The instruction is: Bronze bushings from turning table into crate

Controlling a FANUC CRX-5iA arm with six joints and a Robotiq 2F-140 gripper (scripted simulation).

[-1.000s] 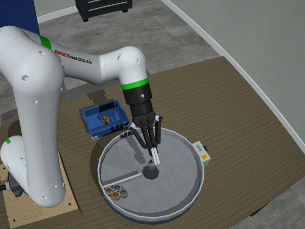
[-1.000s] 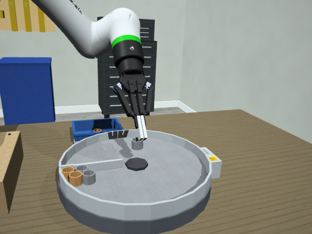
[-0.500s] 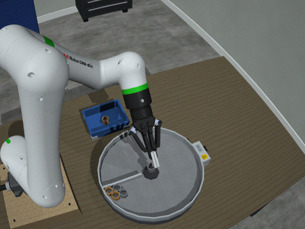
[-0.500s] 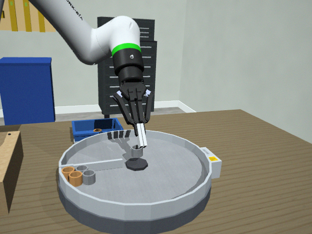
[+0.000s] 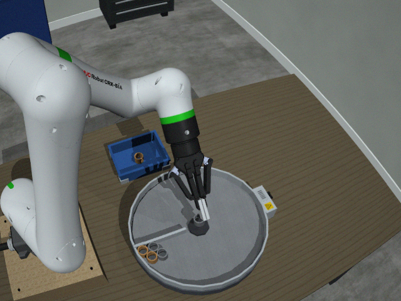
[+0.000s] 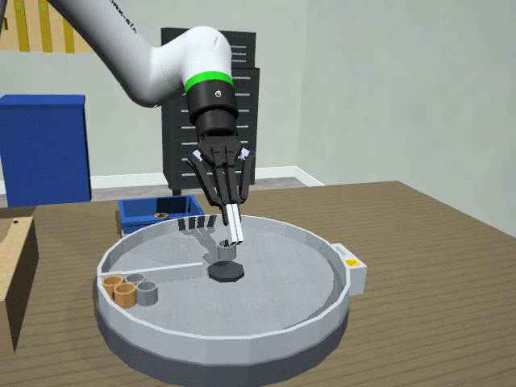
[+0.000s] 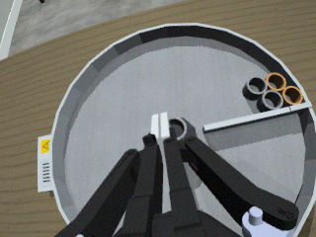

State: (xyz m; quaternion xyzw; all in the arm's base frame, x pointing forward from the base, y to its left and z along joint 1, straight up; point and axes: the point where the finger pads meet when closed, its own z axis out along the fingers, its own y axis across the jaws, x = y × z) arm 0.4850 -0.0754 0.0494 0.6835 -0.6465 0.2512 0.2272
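Observation:
My gripper (image 5: 203, 219) (image 6: 235, 243) (image 7: 161, 122) is shut, its pale fingertips almost together. It seems to pinch the rim of a grey steel bushing (image 6: 226, 253), which hangs to one side of the tips above the turning table (image 5: 233, 249) (image 6: 283, 308) (image 7: 109, 109), near its dark hub (image 5: 198, 229) (image 6: 226, 272). The gripped wall is hidden. Two bronze bushings (image 5: 151, 260) (image 6: 125, 296) (image 7: 292, 88) and two steel bushings (image 5: 161, 257) (image 6: 146, 294) (image 7: 270, 107) stand together by the table's rim. One bronze bushing (image 5: 138, 158) (image 6: 161, 215) is in the blue crate (image 5: 139, 174) (image 6: 126, 228).
A raised divider bar (image 5: 160, 237) (image 6: 175, 271) (image 7: 252, 118) runs from near the hub to the rim, beside the grouped bushings. A raised wall rings the turning table. A white box with a yellow label (image 5: 271, 211) (image 6: 357, 279) (image 7: 44, 170) is fixed to its side. The crate stands just outside the wall.

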